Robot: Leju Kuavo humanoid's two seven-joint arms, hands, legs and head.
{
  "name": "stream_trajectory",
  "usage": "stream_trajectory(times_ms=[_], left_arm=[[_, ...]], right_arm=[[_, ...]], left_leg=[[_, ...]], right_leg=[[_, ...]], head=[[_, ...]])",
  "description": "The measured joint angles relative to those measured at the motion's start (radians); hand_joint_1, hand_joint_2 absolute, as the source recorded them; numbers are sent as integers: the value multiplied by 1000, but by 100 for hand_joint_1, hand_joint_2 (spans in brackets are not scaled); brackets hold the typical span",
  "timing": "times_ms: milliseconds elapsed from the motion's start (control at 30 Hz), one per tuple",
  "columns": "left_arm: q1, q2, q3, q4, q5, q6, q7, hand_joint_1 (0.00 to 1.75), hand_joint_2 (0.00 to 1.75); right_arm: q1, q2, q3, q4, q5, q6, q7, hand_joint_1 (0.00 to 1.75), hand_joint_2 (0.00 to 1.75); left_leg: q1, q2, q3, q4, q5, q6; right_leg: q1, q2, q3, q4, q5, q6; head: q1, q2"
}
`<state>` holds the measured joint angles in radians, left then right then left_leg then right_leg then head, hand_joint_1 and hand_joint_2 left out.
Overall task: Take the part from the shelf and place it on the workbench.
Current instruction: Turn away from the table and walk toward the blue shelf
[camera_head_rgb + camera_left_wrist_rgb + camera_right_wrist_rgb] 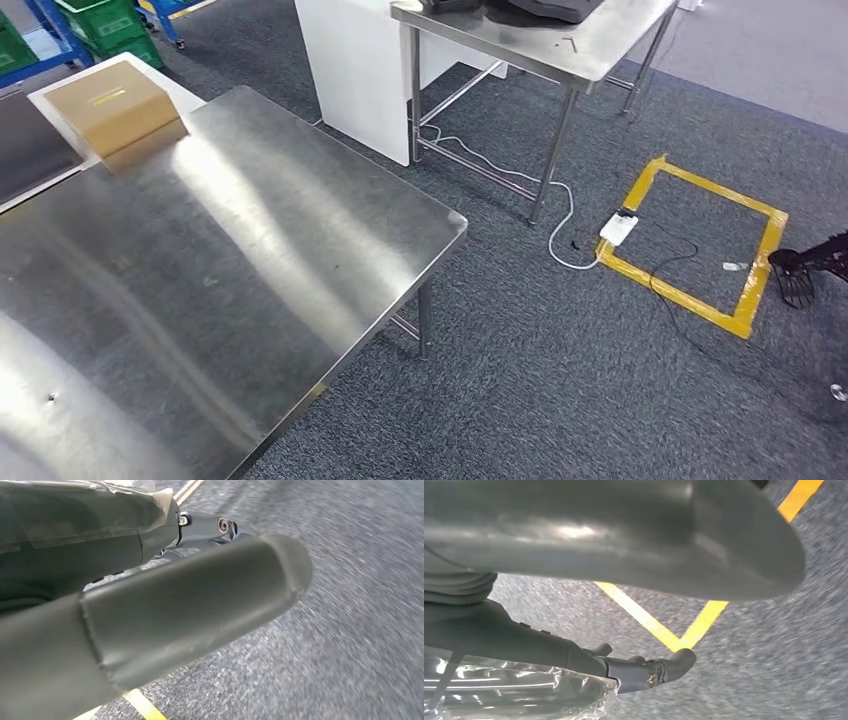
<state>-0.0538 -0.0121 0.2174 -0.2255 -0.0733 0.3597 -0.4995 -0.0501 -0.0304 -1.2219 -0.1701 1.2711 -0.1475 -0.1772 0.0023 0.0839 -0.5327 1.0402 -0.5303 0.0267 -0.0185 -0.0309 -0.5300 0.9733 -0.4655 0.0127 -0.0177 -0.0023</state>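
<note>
Both the left hand (165, 615) and right hand (624, 555) hang over carpet, grip unreadable behind plastic wrap, while the steel tabletop (230, 280) bears nothing; judging so, the part seems unfetched, and finding the shelf comes next.

We count two steel tables (300, 230), one cardboard box (112, 110), one yellow tape square (690, 245), one white power strip (618, 228), three green crates (105, 20).
</note>
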Motion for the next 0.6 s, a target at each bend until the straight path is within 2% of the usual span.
stream_trajectory(times_ms=[67, 100, 133, 167, 200, 233, 300, 333, 367, 433, 467, 500, 567, 600], left_arm=[[5, 1, 0, 0, 1, 0, -3, 0, 0], [8, 1, 0, 0, 1, 0, -4, 0, 0], [10, 2, 1, 1, 2, 0, -4, 0, 0], [11, 1, 1, 1, 2, 1, -4, 0, 0], [11, 1, 1, 1, 2, 1, -4, 0, 0], [11, 1, 1, 1, 2, 1, -5, 0, 0], [12, 1, 0, 1, 3, 2, -6, 0, 0], [13, 0, 0, 2, 3, 3, -6, 0, 0], [15, -2, 0, 2, 3, 4, -6, 0, 0], [17, -11, -2, 3, 3, 6, -7, 0, 0], [18, -16, -3, 3, 3, 7, -7, 0, 0], [20, -21, -4, 3, 3, 7, -8, 0, 0], [26, -26, -6, 3, 3, 8, -8, 0, 0], [29, -27, -7, 3, 3, 8, -9, 0, 0]], right_arm=[[-1, 0, 0, 0, 0, 0, 0, 0, 0], [-1, 0, 0, 0, 1, 1, 0, 0, 0], [0, 0, 0, 0, 1, 1, -1, 0, 0], [1, 0, 0, 0, 2, 1, -1, 0, 0], [2, 0, 0, 0, 3, 1, -1, 0, 0], [2, 0, 0, 0, 3, 1, -1, 0, 0], [-1, 0, 0, 0, 4, 1, -1, 0, 0], [-2, -1, 0, 0, 4, 1, -1, 0, 0], [-3, -1, 0, 0, 5, 1, -1, 0, 0], [0, 0, 0, 0, 5, 1, -1, 0, 0], [3, 1, 0, 0, 5, 1, -1, 0, 0], [4, 1, 0, 0, 5, 1, 0, 0, 0], [0, 2, 0, 0, 6, 1, 0, 0, 0], [-2, 2, 0, 0, 6, 1, 0, 0, 0]], left_leg=[[6, -67, -49, 118, -74, -9], [8, -80, -78, 185, -106, -12], [9, -85, -99, 233, -122, -14], [13, -87, -104, 244, -115, -17], [17, -88, -93, 219, -90, -18], [22, -96, -67, 162, -52, -21], [33, -137, -10, 39, 4, -23], [35, -154, 6, 2, 16, -23], [33, -162, 11, -11, 16, -20], [26, -143, 9, -17, 22, -3], [25, -131, 8, -22, 28, 9], [25, -119, 7, -29, 34, 20], [24, -91, 2, -35, 42, 34], [23, -77, -2, -35, 44, 36]], right_leg=[[-3, 25, -3, -1, 7, -12], [-2, 39, -6, 0, 9, -13], [-2, 53, -8, 1, 10, -14], [-2, 67, -8, 2, 11, -14], [-2, 81, -8, 3, 11, -13], [-3, 96, -8, 6, 12, -12], [-2, 123, -12, 16, 10, -4], [-1, 136, -18, 20, 10, 4], [0, 147, -25, 21, 12, 13], [0, 162, -40, 18, 20, 31], [0, 148, -48, 24, 18, 36], [1, 124, -62, 46, 4, 36], [2, 67, -114, 152, -53, 29], [2, 54, -149, 224, -86, 28]], head=[[-3, 0], [-3, 0], [-3, 0], [-3, 0], [-3, 0], [-3, 0], [-3, 0], [-3, 0], [-2, 0], [-1, 0], [0, 0], [3, 0], [11, 0], [15, 0]])
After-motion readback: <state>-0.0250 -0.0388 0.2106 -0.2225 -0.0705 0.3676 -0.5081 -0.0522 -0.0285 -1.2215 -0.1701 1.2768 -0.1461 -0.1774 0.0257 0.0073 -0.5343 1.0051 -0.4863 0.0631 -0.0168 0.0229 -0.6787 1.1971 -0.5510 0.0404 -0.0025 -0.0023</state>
